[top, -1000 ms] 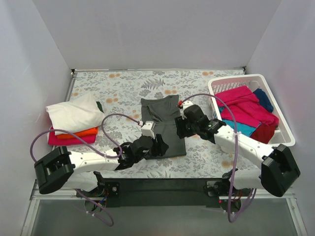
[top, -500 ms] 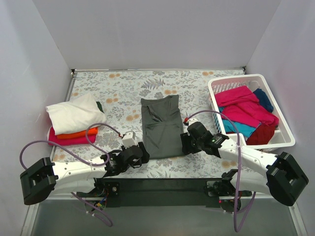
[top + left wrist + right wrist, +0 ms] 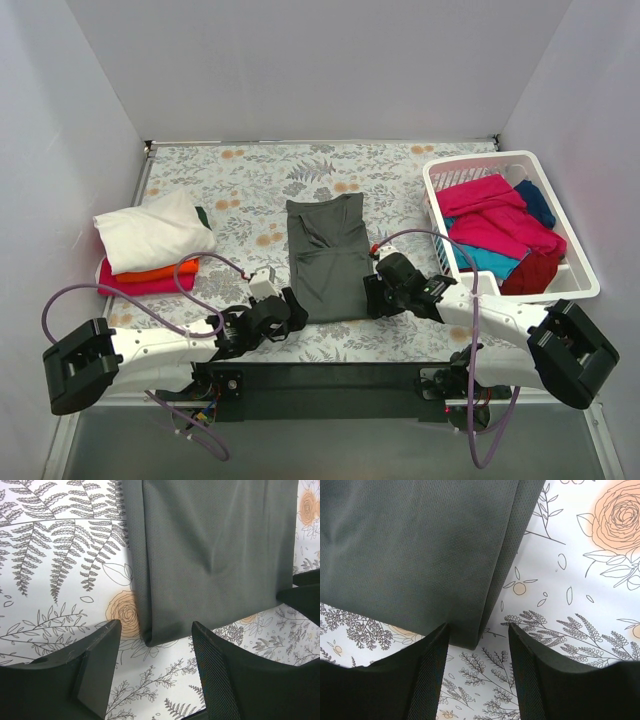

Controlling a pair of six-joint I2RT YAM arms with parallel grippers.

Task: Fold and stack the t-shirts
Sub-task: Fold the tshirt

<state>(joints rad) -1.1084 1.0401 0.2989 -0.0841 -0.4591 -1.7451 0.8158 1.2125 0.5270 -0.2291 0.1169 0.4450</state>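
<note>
L gripper (image 3: 155, 630): jaws apart, empty; near-left corner of dark grey t-shirt (image 3: 215, 545) lies between its fingers.
R gripper (image 3: 479, 630): jaws apart, empty; near-right corner sits between its fingers.
Shirt: folded narrow, flat, mid-table (image 3: 250, 180).
Stack, far left: white t-shirt (image 3: 150, 230) over orange t-shirt (image 3: 165, 270), pink t-shirt (image 3: 135, 286).

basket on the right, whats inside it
Crumpled cloth: magenta pink on top, with navy blue, teal and maroon showing around it. Whatever lies beneath, and the basket floor, is covered.
</note>
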